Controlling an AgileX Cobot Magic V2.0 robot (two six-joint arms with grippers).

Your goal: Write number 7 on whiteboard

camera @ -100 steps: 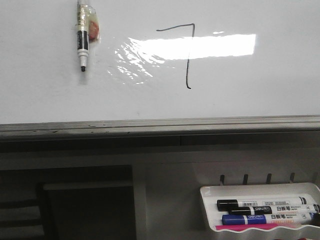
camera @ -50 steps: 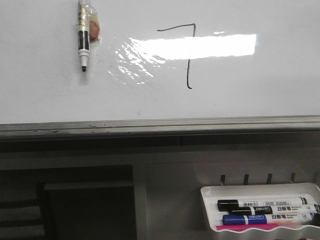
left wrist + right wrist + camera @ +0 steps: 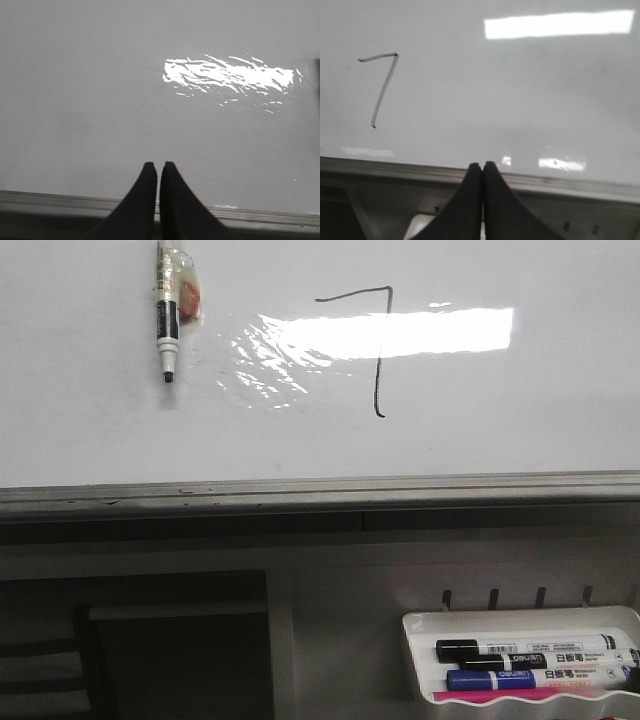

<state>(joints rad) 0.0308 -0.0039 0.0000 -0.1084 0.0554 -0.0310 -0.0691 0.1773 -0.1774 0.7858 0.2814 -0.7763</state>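
Observation:
The number 7 (image 3: 372, 345) is drawn in thin black strokes on the glossy whiteboard (image 3: 500, 410), right of the middle in the front view. It also shows in the right wrist view (image 3: 382, 85). The board's grey bottom rail (image 3: 320, 490) runs across the front view. Neither gripper shows in the front view. My left gripper (image 3: 157, 165) is shut and empty, pointing at bare whiteboard (image 3: 100, 100) above the rail. My right gripper (image 3: 482, 165) is shut and empty, in front of the rail (image 3: 570, 182), to the right of the 7.
A black marker (image 3: 167, 320) with taped wrapping hangs on the board at upper left. A white plastic tray (image 3: 415, 640) at lower right holds black and blue markers (image 3: 530, 665) and a pink item. Dark shelving lies below the rail at lower left.
The front view has shifted very slightly; the tray sits a touch further right in the frame. The 7 and the hanging marker are unchanged.

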